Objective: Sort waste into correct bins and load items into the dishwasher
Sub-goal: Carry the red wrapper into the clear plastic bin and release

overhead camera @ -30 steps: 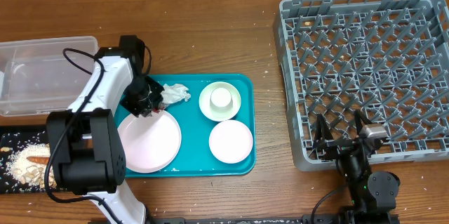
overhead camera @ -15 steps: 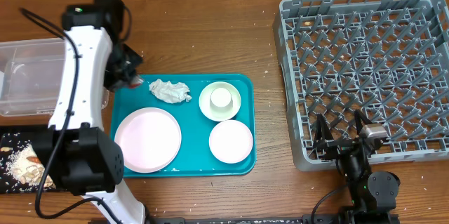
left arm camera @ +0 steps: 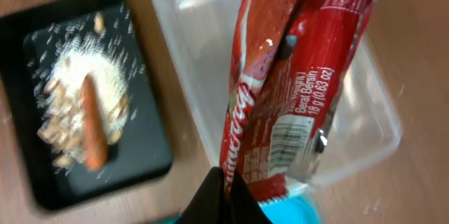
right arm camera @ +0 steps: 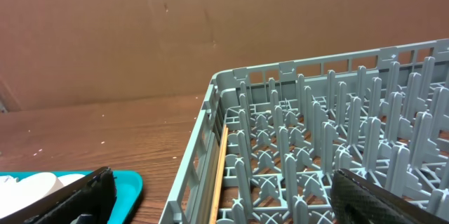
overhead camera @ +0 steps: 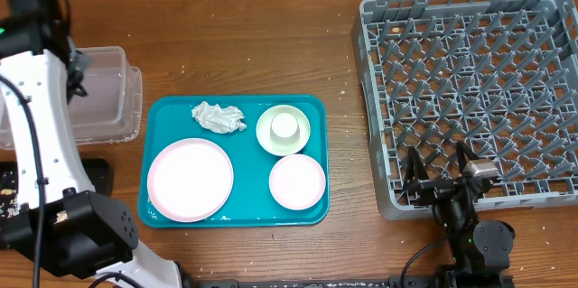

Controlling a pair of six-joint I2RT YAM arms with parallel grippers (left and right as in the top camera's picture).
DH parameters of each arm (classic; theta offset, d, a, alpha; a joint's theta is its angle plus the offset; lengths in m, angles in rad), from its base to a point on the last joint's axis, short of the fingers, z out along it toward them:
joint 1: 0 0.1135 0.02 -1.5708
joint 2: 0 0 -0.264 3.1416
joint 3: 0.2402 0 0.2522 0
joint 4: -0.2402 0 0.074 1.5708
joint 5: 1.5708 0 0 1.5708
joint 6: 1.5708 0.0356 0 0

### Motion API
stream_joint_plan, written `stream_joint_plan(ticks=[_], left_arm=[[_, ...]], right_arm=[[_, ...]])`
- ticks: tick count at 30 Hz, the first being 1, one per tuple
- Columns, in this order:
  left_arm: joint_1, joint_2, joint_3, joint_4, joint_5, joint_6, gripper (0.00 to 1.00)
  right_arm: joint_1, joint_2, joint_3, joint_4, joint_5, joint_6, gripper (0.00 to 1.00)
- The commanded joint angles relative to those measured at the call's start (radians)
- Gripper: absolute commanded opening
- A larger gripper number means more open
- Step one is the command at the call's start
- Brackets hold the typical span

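Note:
My left gripper (left arm camera: pixel 226 178) is shut on a red foil wrapper (left arm camera: pixel 280 90) and holds it over the clear plastic tub (left arm camera: pixel 351 140). In the overhead view the left gripper (overhead camera: pixel 74 71) is at the tub (overhead camera: pixel 108 107), far left. The black tray (left arm camera: pixel 140 147) holds rice-like crumbs (left arm camera: pixel 70 90) and an orange carrot (left arm camera: pixel 91 122). On the teal tray (overhead camera: pixel 316 157) lie a crumpled silvery wad (overhead camera: pixel 219 117), a large pink plate (overhead camera: pixel 190 180), a pale green bowl (overhead camera: pixel 273 142) with a small white cup (overhead camera: pixel 284 126) in it, and a small pink dish (overhead camera: pixel 297 181). My right gripper (overhead camera: pixel 440 169) is open at the grey dish rack (overhead camera: pixel 470 71).
The dish rack (right arm camera: pixel 337 133) has upright pegs and stands at the right. My right gripper (right arm camera: pixel 224 189) faces its near-left corner, with the teal tray's edge (right arm camera: pixel 130 182) at its left. A brown wall is behind the table.
My left gripper has lifted off the teal tray and swung up and left to the clear tub with the red wrapper. The right arm has not moved.

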Motion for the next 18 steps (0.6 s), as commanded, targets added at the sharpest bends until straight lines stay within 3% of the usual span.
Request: stream_joint_plan(ticks=[1,2,4,6,9,12,15,18], left_arm=[[0.051,0.031,-0.060,0.106,-0.058,0.002,0.13],[0.059,0.040,-0.062,0.124,-0.055,0.007,0.20],[0.074,0.067,-0.062,0.180,-0.008,0.074,0.52],[0.075,0.072,-0.062,0.203,0.038,0.136,0.71],[0.074,0.067,-0.055,0.187,0.143,0.235,0.76],[0.055,0.055,-0.029,0.136,0.370,0.340,0.73],[-0.008,0.046,-0.029,0.047,0.547,0.343,0.75],[-0.113,0.054,-0.040,-0.058,0.595,0.303,0.76]], right_arm=[[-0.003,-0.008,-0.010,0.005,0.009,-0.003,1.00],[-0.003,-0.008,-0.010,0.005,0.009,-0.003,1.00],[-0.003,-0.008,-0.010,0.005,0.009,-0.003,1.00],[-0.003,-0.008,-0.010,0.005,0.009,-0.003,1.00],[-0.003,-0.008,-0.010,0.005,0.009,-0.003,1.00],[-0.003,-0.008,-0.010,0.005,0.009,-0.003,1.00],[-0.003,-0.008,-0.010,0.005,0.009,-0.003,1.00],[-0.003,-0.008,-0.010,0.005,0.009,-0.003,1.00]])
